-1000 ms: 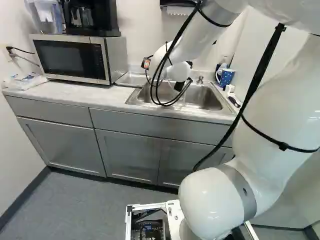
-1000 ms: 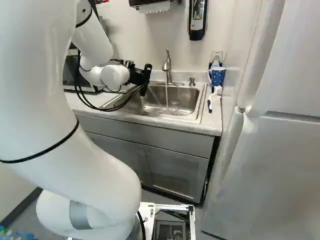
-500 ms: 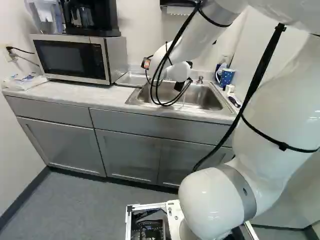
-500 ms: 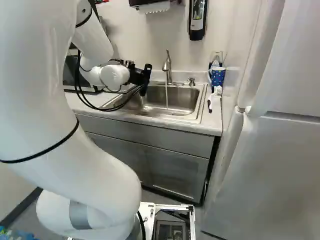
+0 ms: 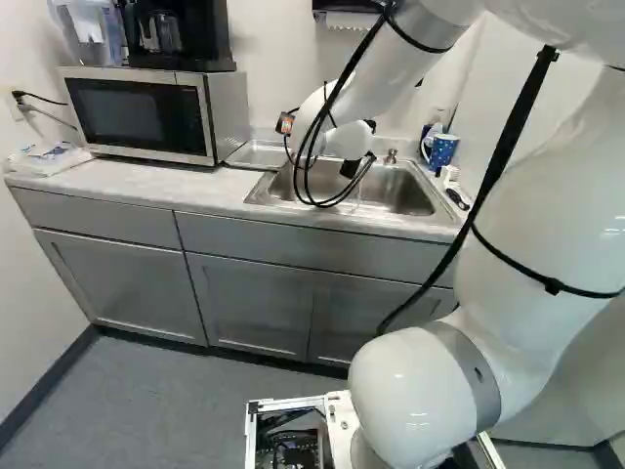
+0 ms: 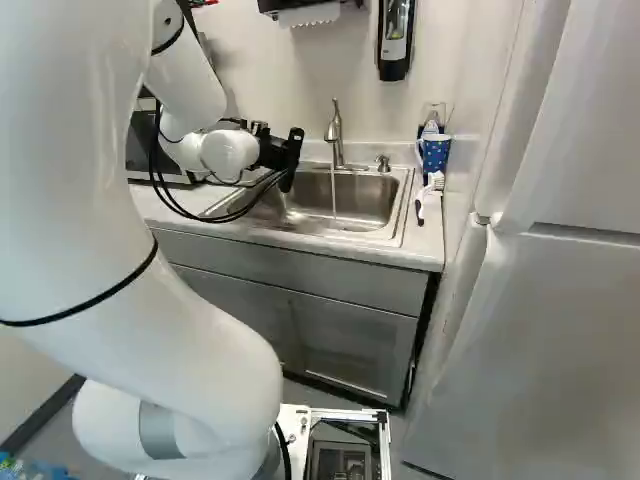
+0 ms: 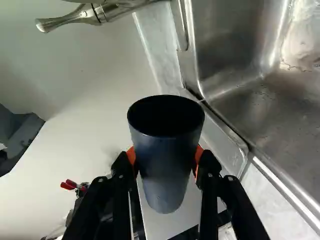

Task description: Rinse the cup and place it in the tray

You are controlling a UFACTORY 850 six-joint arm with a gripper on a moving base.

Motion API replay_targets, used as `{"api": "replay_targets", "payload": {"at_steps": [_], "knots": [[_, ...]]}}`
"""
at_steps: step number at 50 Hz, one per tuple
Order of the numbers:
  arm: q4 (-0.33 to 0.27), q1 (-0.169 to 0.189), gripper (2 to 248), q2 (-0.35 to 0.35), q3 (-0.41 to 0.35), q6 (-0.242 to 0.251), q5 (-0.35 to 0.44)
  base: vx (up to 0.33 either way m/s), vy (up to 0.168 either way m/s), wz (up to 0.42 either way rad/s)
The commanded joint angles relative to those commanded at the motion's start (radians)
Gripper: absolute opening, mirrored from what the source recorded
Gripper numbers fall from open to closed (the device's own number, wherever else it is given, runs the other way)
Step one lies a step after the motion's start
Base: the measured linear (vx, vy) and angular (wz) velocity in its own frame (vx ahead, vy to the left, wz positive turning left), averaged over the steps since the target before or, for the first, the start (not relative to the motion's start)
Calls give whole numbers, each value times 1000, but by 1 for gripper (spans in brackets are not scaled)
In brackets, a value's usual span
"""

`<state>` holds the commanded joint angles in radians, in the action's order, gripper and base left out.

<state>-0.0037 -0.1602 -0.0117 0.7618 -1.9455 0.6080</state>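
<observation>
The thick white arm (image 5: 420,401) rises at the foot of both base views and reaches over the grey cabinet fronts (image 5: 244,293) to the pale worktop (image 5: 127,186) and the stainless-steel sink (image 6: 350,232) let into it.

At the arm's end, toward the left end of the sink in the right base view, hangs the black claw (image 7: 165,156) with orange pads. It pinches the tapered dark-blue cup (image 7: 162,187) from two sides, the open rim clear of the pads. How far the cup leans I cannot tell.

Beyond the near edge of the worktop, at the sink's left in the left base view, lies a shallow metal tray (image 5: 256,154), which I take for the target. From the brushed-metal faucet (image 6: 336,135) a thin stream of water (image 6: 333,190) falls into the basin, apart from the cup.

The step in hand looks like the rinse, or the turn from it to placing; whether the cup's inside is wet does not show. If unrinsed, it needs carrying under the stream, mouth to the water. If rinsed, the next move calls for swinging it over the tray, lowering it squarely, then letting go; a crooked release could tip it.
</observation>
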Motion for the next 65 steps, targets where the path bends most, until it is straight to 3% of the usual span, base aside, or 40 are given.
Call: {"api": "replay_targets", "payload": {"at_steps": [6,13,65], "knots": [[0,0,124,0,0,11,0,0,0,0],[0,0,124,0,0,68,0,0,0,0],[0,0,124,0,0,610,0,0,0,0]]}}
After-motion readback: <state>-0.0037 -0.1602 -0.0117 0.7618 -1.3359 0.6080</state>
